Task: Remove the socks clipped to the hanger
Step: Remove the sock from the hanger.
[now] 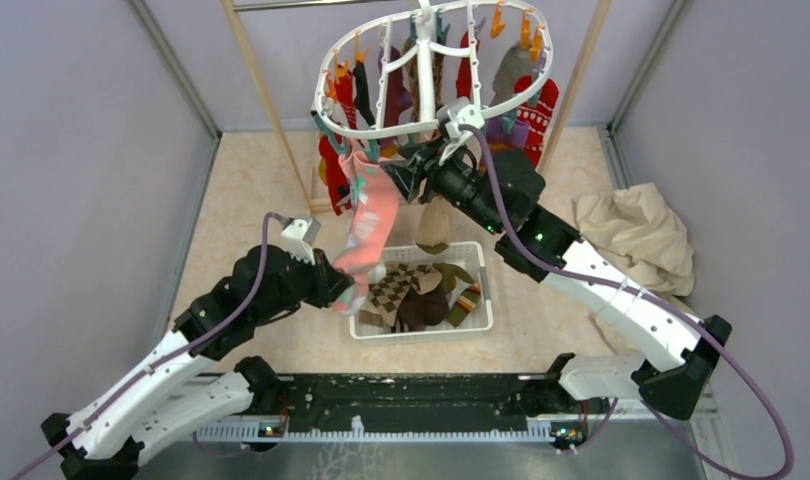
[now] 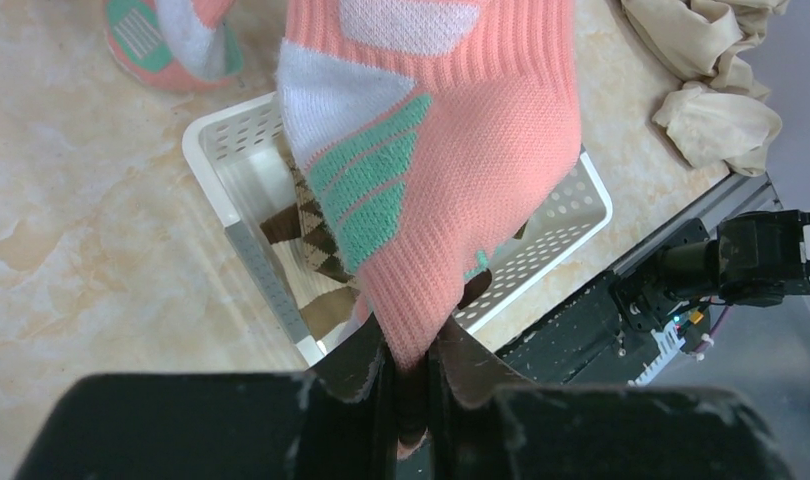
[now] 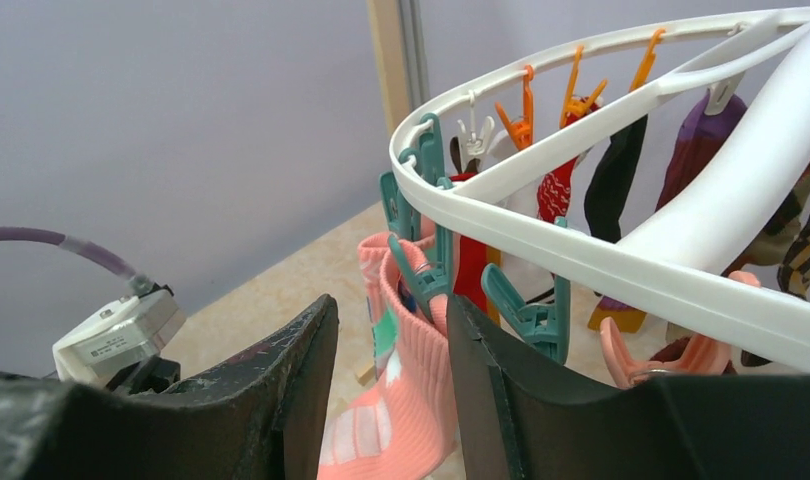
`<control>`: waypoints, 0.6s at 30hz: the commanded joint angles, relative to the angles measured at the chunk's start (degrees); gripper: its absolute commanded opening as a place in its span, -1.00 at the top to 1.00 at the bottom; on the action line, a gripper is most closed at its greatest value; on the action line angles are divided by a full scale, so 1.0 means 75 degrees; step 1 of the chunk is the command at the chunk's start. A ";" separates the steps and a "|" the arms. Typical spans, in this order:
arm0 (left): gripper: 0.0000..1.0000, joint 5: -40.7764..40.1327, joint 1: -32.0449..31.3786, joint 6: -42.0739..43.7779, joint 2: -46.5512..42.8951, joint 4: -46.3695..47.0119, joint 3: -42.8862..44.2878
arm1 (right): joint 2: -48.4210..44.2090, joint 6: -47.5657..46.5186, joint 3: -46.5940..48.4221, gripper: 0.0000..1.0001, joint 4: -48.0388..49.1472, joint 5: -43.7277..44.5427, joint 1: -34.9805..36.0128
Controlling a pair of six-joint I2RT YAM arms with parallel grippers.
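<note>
- The white oval hanger (image 3: 601, 262) hangs at the back, with socks (image 1: 531, 110) dangling from its clips.
- The white slotted basket (image 1: 421, 332) sits on the table below it, with loose socks inside.
- One pink sock (image 2: 451, 150) stretches from the hanger's near-left rim down over the basket.
- The left gripper (image 2: 409, 365) has its jaws pinched tight on that sock's lower end.
- The right gripper (image 3: 391, 330) is up at the rim, jaws partly apart and gripping nothing.
- A teal clip (image 3: 421, 275) holding the pink cuff shows between them.
</note>
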 commanded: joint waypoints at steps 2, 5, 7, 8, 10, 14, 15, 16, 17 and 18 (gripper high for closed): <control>0.65 0.0209 0.0009 -0.0200 -0.0187 -0.0226 -0.0005 | 0.0072 -0.0044 0.0310 0.09 -0.0117 -0.0255 -0.0010; 0.65 0.0227 0.0009 -0.0228 -0.0195 -0.0215 -0.0018 | 0.0267 -0.0048 0.0395 0.09 -0.0113 -0.0244 -0.0005; 0.65 0.0264 0.0006 -0.0241 -0.0183 -0.0181 -0.0026 | 0.0391 -0.0038 0.0393 0.09 -0.0006 -0.0257 0.0015; 0.65 0.0282 0.0009 -0.0250 -0.0177 -0.0168 -0.0028 | 0.0444 -0.0036 0.0373 0.08 0.0080 -0.0250 0.0029; 0.65 0.0317 0.0008 -0.0253 -0.0155 -0.0150 -0.0017 | 0.0516 -0.0025 0.0238 0.07 0.0364 -0.0243 0.0052; 0.65 0.0359 0.0009 -0.0241 -0.0153 -0.0191 -0.0020 | 0.0721 0.0150 0.0031 0.04 0.1077 -0.0176 0.0065; 0.65 0.0360 -0.0001 -0.0238 -0.0158 -0.0200 -0.0033 | 0.0762 0.0194 -0.0027 0.03 0.1232 -0.0142 0.0066; 0.65 0.0370 0.0008 -0.0241 -0.0157 -0.0214 -0.0030 | 0.0808 0.0233 -0.0072 0.02 0.1397 -0.0098 0.0066; 0.65 0.0376 0.0006 -0.0232 -0.0168 -0.0213 -0.0028 | 0.0847 0.0269 -0.0104 0.02 0.1521 -0.0085 0.0066; 0.64 0.0382 0.0002 -0.0234 -0.0167 -0.0219 -0.0049 | 0.0901 0.0282 -0.0111 0.02 0.1609 -0.0083 0.0066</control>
